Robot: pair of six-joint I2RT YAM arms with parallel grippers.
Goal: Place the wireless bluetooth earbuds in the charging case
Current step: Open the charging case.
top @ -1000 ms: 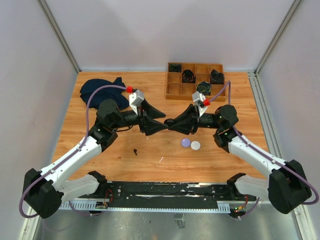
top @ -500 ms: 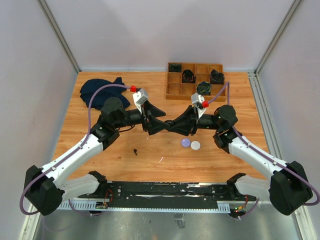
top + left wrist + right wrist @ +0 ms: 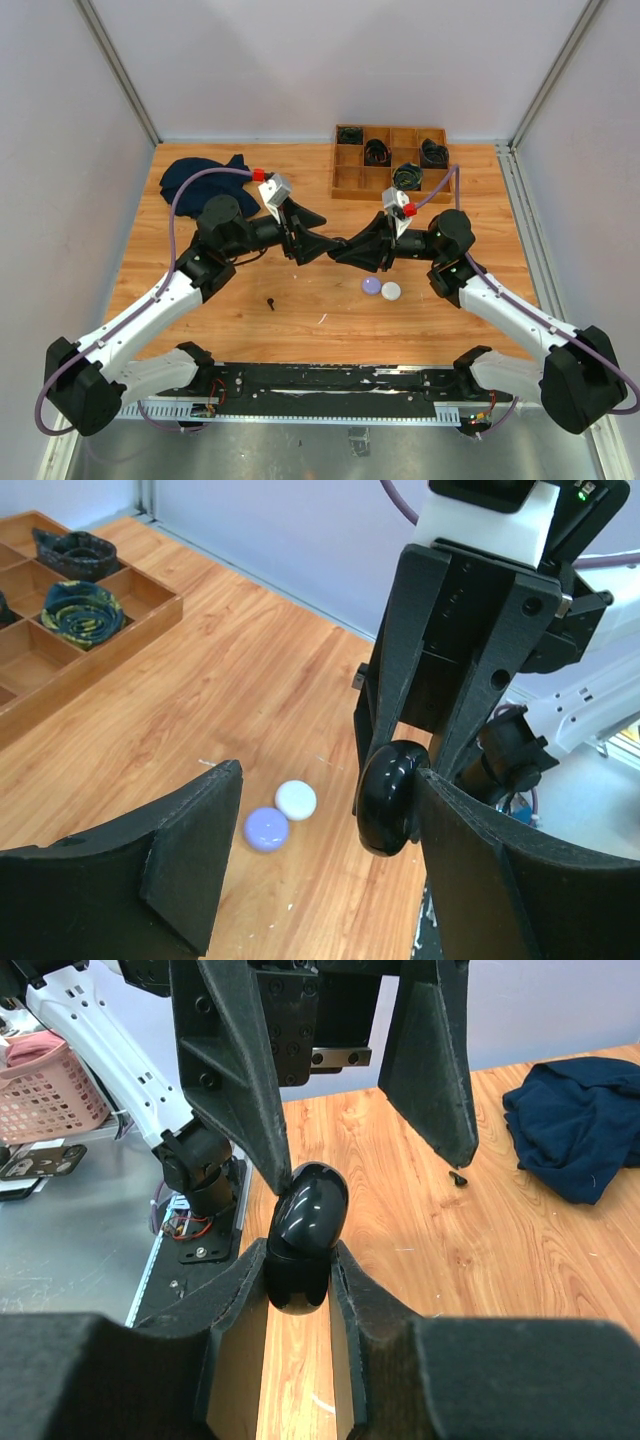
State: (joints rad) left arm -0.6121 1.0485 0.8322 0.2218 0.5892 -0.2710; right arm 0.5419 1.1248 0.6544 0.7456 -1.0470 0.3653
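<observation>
My right gripper (image 3: pixel 340 252) is shut on a glossy black round charging case (image 3: pixel 305 1232) and holds it above the table's middle. The case's top half looks tilted up from its lower half. My left gripper (image 3: pixel 322 240) faces it, open, and one of its fingers (image 3: pixel 470 840) touches the case (image 3: pixel 390 798) while the other stands well apart. A tiny black earbud (image 3: pixel 271 302) lies on the table; it also shows in the right wrist view (image 3: pixel 458 1178). A pale purple round case (image 3: pixel 372 286) and a white one (image 3: pixel 391 291) lie side by side under the grippers.
A wooden compartment tray (image 3: pixel 352 180) with rolled-up dark cloths stands at the back right. A dark blue cloth (image 3: pixel 205 178) lies at the back left. Grey walls enclose the table on three sides.
My left gripper has shifted slightly at the case held by my right gripper, and one finger now touches it. My right gripper has stayed in place.
</observation>
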